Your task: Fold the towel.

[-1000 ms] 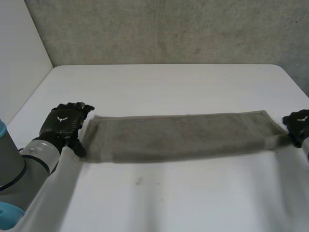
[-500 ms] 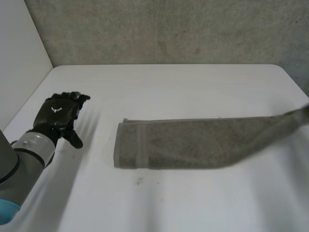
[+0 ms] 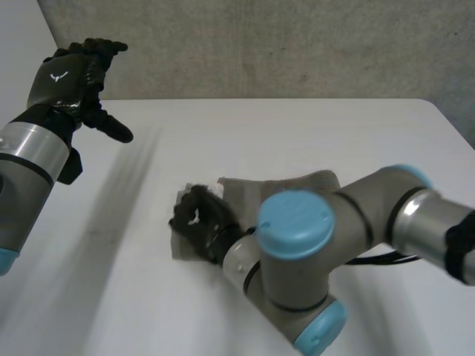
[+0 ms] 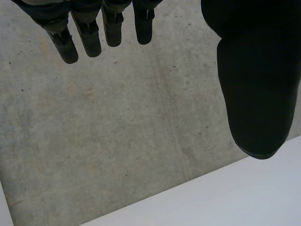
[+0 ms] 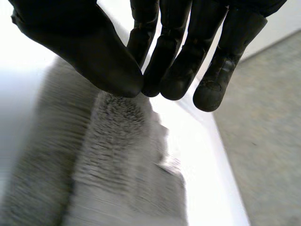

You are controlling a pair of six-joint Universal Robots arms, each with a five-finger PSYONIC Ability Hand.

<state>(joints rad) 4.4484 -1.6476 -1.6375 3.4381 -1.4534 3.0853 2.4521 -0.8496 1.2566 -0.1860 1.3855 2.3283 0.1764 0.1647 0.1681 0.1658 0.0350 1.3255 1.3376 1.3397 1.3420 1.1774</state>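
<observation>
The grey towel [image 3: 315, 182] lies in the middle of the white table [image 3: 371, 126], doubled over, much of it hidden under my right arm. My right hand [image 3: 199, 222] has reached across to the towel's left end. In the right wrist view its thumb [image 5: 94, 52] and fingers meet on a raised edge of the towel [image 5: 117, 155], so it is shut on the cloth. My left hand [image 3: 70, 78] hangs high above the table's back left corner, away from the towel. Its fingers [image 4: 89, 33] are straight and spread, with nothing in them.
My right arm's elbow [image 3: 297, 252] bulks over the front middle of the table. A grey wall [image 3: 297, 44] runs behind the table's far edge, with a white wall [image 3: 22, 30] at the left.
My right hand has carried the towel's right end across to its left end, doubling it over. My left hand has let go of the left end and risen up and back.
</observation>
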